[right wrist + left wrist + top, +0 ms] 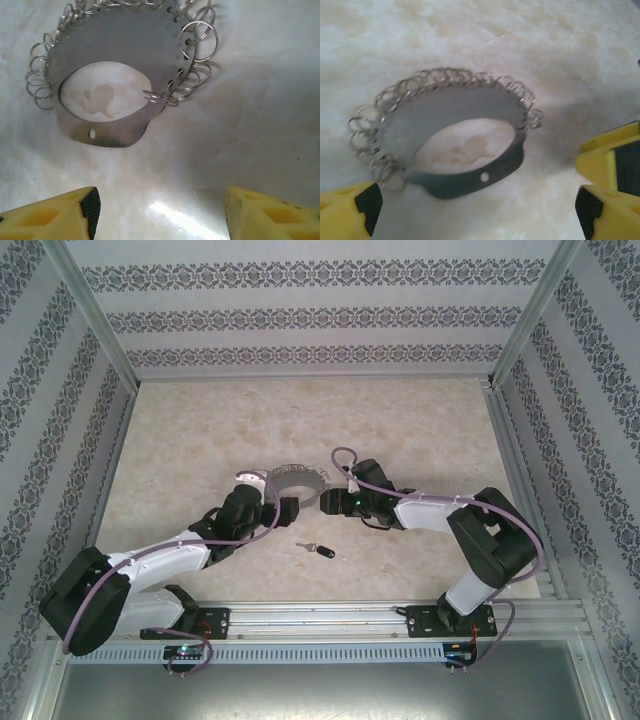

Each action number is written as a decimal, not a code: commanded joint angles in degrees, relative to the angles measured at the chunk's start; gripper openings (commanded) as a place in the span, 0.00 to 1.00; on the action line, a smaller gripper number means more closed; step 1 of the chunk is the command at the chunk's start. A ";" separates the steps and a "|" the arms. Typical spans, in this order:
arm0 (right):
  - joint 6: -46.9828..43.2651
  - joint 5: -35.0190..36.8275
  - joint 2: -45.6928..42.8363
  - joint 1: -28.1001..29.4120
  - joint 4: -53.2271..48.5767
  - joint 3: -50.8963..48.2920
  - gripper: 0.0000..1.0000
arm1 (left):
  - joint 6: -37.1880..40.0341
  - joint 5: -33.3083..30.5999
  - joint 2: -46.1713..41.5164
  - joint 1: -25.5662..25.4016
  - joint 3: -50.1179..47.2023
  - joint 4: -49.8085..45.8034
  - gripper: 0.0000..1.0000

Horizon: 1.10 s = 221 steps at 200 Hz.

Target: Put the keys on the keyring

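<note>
The keyring [300, 478] is a flat grey metal hoop fringed with small silver rings, lying on the table between both grippers. The key [316, 549], a short silver blade with a black head, lies alone on the table nearer the arms' bases. My left gripper [285, 508] is open just left of and nearer than the hoop. In the left wrist view the keyring [445, 112] lies ahead of the open left gripper [475, 215]. My right gripper [328, 502] is open at the hoop's right. The keyring [120, 45] lies beyond the right gripper [160, 215], with bare table between its fingers [55, 217].
The marbled beige table [420, 420] is walled by patterned panels on three sides. An aluminium rail [320, 620] carrying the arm bases runs along the near edge. Open tabletop stretches behind and to both sides of the hoop.
</note>
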 commanded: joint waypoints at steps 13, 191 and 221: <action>-0.42 -1.04 3.48 0.40 1.42 3.83 0.67 | -0.86 -2.31 -1.58 0.30 0.06 0.32 1.00; -0.31 -5.09 12.03 -2.05 2.23 13.04 0.63 | -5.46 0.41 2.87 2.34 -1.66 6.76 1.00; -1.34 -5.35 11.76 -2.05 2.11 11.63 0.59 | -5.34 1.26 4.35 2.67 -0.61 7.06 1.00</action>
